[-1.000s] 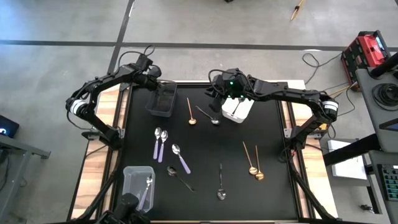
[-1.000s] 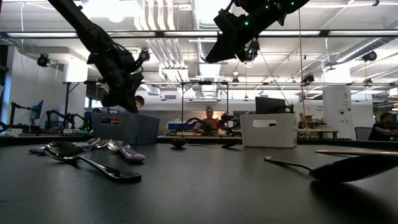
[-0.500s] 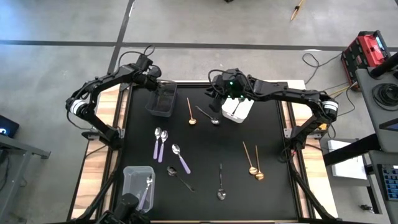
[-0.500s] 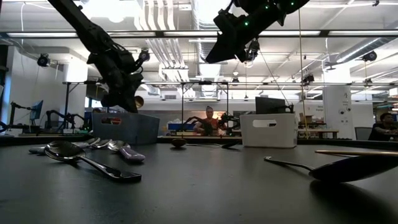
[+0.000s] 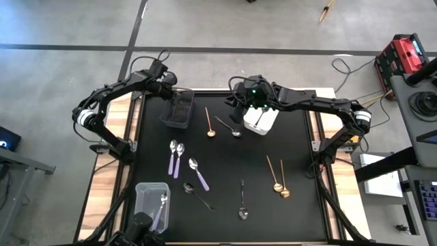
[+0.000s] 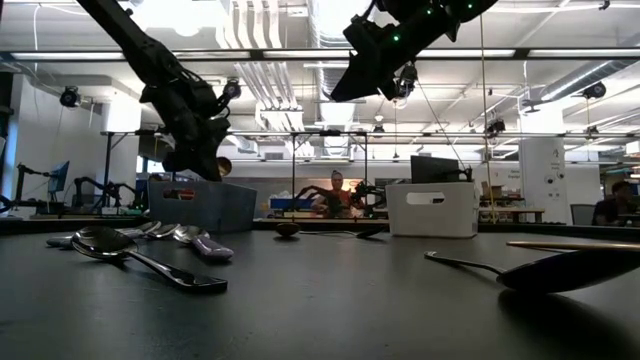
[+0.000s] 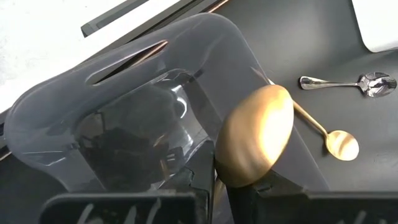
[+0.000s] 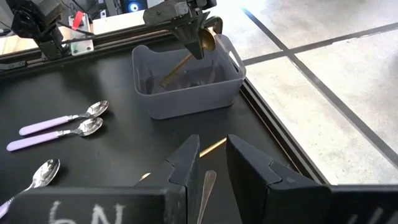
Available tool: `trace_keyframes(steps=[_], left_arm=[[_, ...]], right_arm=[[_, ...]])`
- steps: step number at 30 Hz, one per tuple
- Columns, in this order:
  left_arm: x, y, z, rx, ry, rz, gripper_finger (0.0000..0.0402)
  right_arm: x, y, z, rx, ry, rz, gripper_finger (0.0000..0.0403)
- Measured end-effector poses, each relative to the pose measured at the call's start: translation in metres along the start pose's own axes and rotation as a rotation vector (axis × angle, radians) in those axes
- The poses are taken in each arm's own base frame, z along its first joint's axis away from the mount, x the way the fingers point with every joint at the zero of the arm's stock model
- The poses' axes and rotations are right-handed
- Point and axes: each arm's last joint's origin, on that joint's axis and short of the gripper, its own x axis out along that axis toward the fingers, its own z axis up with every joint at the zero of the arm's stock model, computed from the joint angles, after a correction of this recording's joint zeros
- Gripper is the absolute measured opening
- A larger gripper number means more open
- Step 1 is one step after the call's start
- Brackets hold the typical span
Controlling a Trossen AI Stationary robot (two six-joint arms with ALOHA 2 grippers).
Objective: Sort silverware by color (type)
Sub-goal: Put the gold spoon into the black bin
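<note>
The left arm reaches over the dark bin (image 5: 177, 109), its left claw (image 8: 198, 38) clenched on a gold spoon (image 8: 186, 56) that hangs above the bin. The spoon tilts, its smooth oval bowl (image 7: 255, 137) up by the claw and its slim handle slanting down into the translucent, round-cornered bin. The right arm stretches to the white bin (image 5: 261, 121) beside the dark bin, with the right claw (image 8: 210, 163) above the tabletop (image 5: 300, 164), its fingers parted around nothing.
</note>
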Motion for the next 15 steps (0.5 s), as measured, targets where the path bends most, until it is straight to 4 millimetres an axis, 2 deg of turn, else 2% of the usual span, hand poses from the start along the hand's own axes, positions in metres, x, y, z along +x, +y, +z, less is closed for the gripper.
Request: trace_keyframes(steps=[15], left_arm=[[0.0000,0.0002,0.0000,0.004,0.000,0.008,0.0015]], right_arm=[[0.0000,0.0000,-0.0010,0.006,0.010,0.000,0.0070]])
